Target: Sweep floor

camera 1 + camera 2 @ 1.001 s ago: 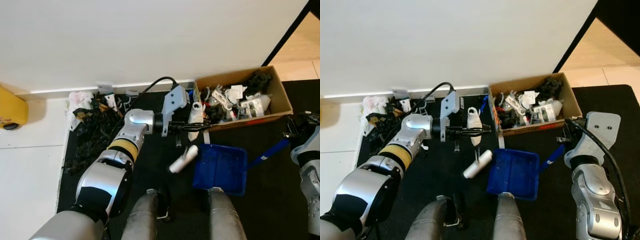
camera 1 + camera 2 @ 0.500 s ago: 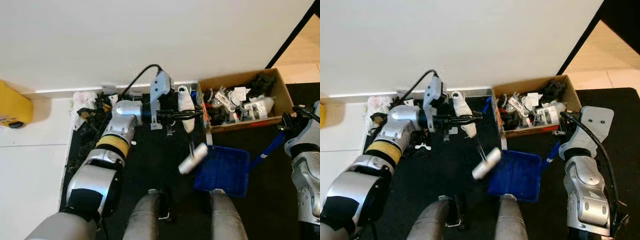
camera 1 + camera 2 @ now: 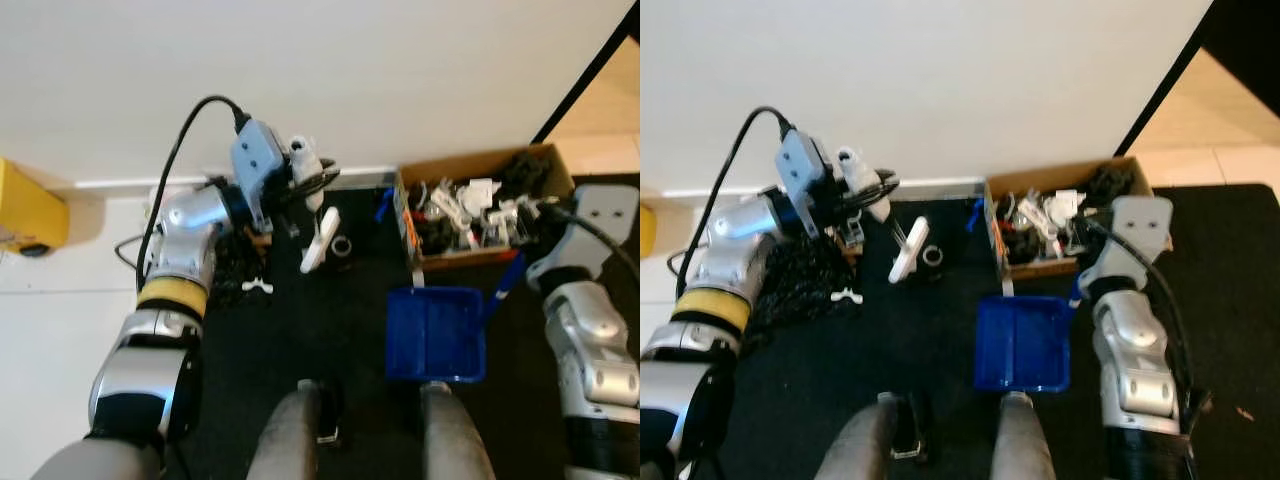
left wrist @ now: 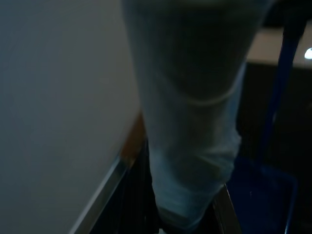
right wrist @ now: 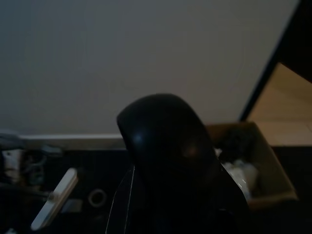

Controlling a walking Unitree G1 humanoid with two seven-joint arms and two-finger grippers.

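My left gripper is raised near the wall, shut on the white handle of a small brush whose white head hangs over the black mat. The handle is seen close up in the left wrist view. A blue dustpan lies flat on the mat in front of my feet. Its blue handle runs up under my right wrist, where my right gripper holds it, the fingers hidden. Dark scraps and crumpled litter lie on the mat below my left arm.
A cardboard box full of junk stands against the wall at the right. A tape ring and a small white piece lie on the mat. A yellow object sits at far left. White wall straight ahead.
My left arm has swung left and up toward the wall, carrying the brush away from the dustpan. The right arm has come inward, and the dustpan has turned square to my feet.
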